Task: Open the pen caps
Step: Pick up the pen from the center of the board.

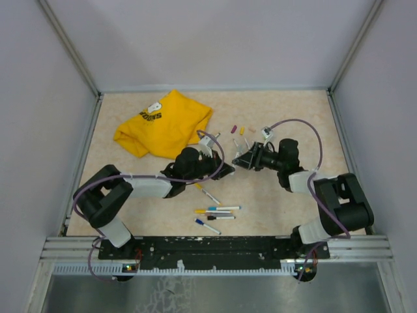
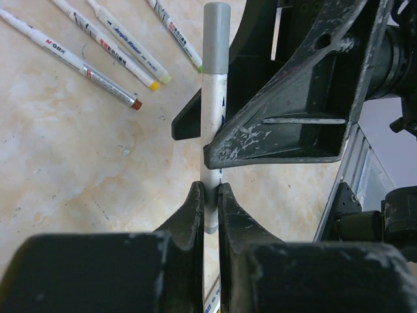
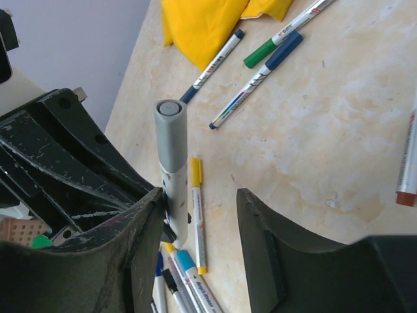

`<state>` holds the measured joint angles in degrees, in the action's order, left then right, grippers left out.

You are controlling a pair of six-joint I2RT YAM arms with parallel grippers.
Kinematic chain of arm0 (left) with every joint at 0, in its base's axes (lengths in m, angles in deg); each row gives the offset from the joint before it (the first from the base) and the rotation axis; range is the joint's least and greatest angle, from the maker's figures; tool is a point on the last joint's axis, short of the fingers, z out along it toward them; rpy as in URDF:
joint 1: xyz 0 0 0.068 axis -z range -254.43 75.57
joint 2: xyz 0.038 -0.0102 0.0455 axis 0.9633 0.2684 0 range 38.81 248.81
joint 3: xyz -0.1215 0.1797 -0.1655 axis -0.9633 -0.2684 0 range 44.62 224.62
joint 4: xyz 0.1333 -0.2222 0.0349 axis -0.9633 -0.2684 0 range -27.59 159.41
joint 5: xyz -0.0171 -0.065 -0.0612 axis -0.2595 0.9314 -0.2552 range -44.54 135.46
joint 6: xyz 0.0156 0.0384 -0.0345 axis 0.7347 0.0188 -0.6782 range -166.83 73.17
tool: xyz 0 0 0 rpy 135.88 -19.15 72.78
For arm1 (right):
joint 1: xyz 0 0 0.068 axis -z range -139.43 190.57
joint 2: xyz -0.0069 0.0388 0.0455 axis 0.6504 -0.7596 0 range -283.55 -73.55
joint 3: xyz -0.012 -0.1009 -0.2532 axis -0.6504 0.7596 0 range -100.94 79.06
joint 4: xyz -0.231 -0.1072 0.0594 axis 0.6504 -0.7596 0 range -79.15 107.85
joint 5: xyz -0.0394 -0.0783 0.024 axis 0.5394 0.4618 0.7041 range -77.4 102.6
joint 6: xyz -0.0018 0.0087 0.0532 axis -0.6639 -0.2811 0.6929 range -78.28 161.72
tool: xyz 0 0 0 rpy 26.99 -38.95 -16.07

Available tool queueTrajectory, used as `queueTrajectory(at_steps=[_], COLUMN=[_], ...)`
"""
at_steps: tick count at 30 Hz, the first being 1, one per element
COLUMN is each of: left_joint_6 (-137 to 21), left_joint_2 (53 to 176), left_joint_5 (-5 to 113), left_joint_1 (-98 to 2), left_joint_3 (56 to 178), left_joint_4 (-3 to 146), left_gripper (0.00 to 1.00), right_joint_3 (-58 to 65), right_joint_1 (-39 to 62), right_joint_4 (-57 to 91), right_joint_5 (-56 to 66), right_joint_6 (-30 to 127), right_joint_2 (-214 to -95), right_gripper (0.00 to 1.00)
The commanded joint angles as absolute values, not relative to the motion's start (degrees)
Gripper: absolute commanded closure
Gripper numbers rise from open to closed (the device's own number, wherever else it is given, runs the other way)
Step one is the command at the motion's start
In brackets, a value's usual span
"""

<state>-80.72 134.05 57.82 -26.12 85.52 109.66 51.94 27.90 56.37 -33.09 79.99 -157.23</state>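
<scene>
Left wrist | thin white pen (image 2: 212, 111) is clamped by left gripper (image 2: 208, 192) below stubby grey plastic cap (image 2: 216, 39) | right gripper (image 3: 201, 199) is spread open near cap

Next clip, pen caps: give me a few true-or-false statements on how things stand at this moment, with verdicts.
1. The left pincer is closed on a white pen. True.
2. The grey cap is already off that pen. False: it sits on the pen's end.
3. The right pincer is clamped shut on the cap. False: its jaws stand apart, with the capped pen beside one finger.
4. A yellow shirt lies on the table. True.
</scene>
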Motion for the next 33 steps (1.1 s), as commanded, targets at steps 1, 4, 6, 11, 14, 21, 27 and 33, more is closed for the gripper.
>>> queueTrajectory(at_steps=[1,4,6,11,14,21,27,33], left_joint_6=[-83.0,-83.2,-83.3,-82.9,-81.9,-79.6,-83.5,-86.1], left_joint_2=[134.6,134.8,134.9,133.2,129.5,119.8,115.0,111.4], left_joint_5=[58.9,59.2,59.5,59.5,58.2,50.6,45.3,41.5], left_joint_1=[-25.2,-24.8,-24.7,-24.8,-24.7,-24.9,-24.8,-21.8], left_joint_3=[85.4,85.5,85.6,84.2,82.9,93.6,106.8,114.5], left_joint_4=[115.5,115.8,115.9,117.6,117.4,93.1,78.3,75.1], left_gripper=[1.00,1.00,1.00,0.72,0.43,0.01,0.01,0.01], right_joint_3=[49.9,49.6,49.5,49.0,48.3,46.5,44.9,44.7], right_joint_1=[26.8,26.4,26.3,26.3,26.5,30.3,32.2,32.7], right_joint_4=[60.9,61.6,62.7,62.3,59.9,54.2,50.6,49.0], right_joint_5=[-32.5,-33.6,-35.0,-35.8,-35.5,-35.4,-36.1,-35.6], right_joint_6=[80.4,80.7,81.3,80.9,79.4,76.6,73.8,72.4], right_joint_2=[-157.8,-158.4,-158.6,-157.3,-155.8,-154.2,-153.6,-152.4], right_gripper=[0.56,0.70,0.88,1.00,1.00,1.00,1.00,1.00])
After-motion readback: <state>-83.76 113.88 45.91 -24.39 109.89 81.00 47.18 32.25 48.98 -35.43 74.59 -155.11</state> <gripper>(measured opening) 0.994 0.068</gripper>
